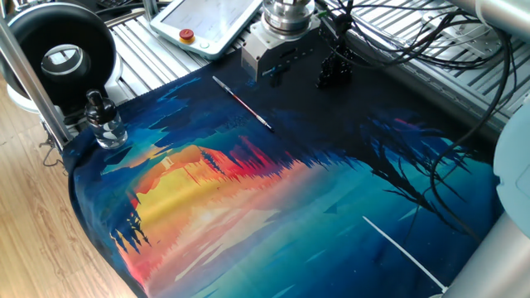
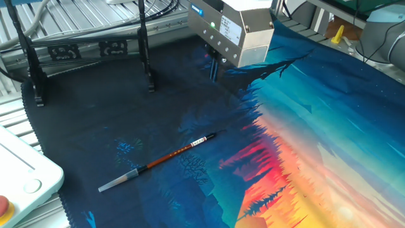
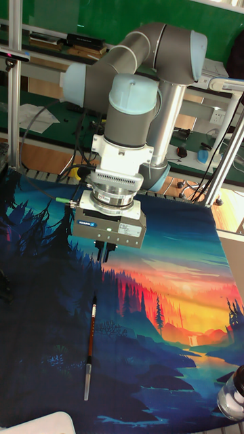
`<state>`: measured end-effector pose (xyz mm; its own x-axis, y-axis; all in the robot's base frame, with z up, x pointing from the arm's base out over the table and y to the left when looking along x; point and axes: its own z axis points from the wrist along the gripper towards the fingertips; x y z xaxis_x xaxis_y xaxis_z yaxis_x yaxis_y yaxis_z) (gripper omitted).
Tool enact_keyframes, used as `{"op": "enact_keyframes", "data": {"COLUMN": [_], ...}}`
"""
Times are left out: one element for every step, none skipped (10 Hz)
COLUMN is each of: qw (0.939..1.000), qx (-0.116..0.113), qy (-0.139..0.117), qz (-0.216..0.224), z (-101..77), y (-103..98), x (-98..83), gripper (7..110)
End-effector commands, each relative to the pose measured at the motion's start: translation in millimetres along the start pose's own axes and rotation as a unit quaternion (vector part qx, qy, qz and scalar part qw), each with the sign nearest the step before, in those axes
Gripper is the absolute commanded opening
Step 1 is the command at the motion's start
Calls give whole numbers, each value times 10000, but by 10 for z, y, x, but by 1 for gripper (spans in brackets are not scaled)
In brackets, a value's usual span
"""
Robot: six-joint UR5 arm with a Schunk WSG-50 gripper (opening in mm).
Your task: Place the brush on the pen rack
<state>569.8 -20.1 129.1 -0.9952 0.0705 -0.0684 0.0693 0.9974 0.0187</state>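
Observation:
The brush point(image 1: 242, 102) lies flat on the dark part of the printed mat, thin, with a pale handle, a reddish section and a dark tip; it also shows in the other fixed view point(image 2: 161, 160) and the tall view point(image 3: 90, 337). My gripper point(image 1: 271, 73) hangs just above the mat beyond the brush's dark tip, apart from it, fingers close together and holding nothing point(image 2: 214, 67) point(image 3: 106, 252). The pen rack point(image 1: 334, 73), small and black, stands to the right of the gripper by the mat's far edge.
A clear glass bottle point(image 1: 103, 124) with a black stopper stands at the mat's left corner. A long white rod point(image 1: 402, 252) lies at the front right. A teach pendant point(image 1: 207, 23) and cables point(image 1: 397, 33) lie behind the mat. Black frame legs point(image 2: 149, 79) stand on its far side.

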Motion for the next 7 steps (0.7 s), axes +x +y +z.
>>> {"op": "enact_keyframes", "data": {"qw": [9998, 9997, 9994, 9992, 9990, 9984, 9983], "qx": [-167, -170, -144, -146, -116, -131, -51], "qy": [90, 182, 264, 272, 378, 548, 574], "qz": [-36, -75, -177, -253, -201, -63, -42], "z": [-14, -16, 51, 204, 319, 450, 574], "y": [75, 75, 21, -49, -78, -42, -68], "x": [44, 90, 57, -94, -206, -298, -433], "gripper": [7, 7, 7, 7, 7, 7, 7]}}
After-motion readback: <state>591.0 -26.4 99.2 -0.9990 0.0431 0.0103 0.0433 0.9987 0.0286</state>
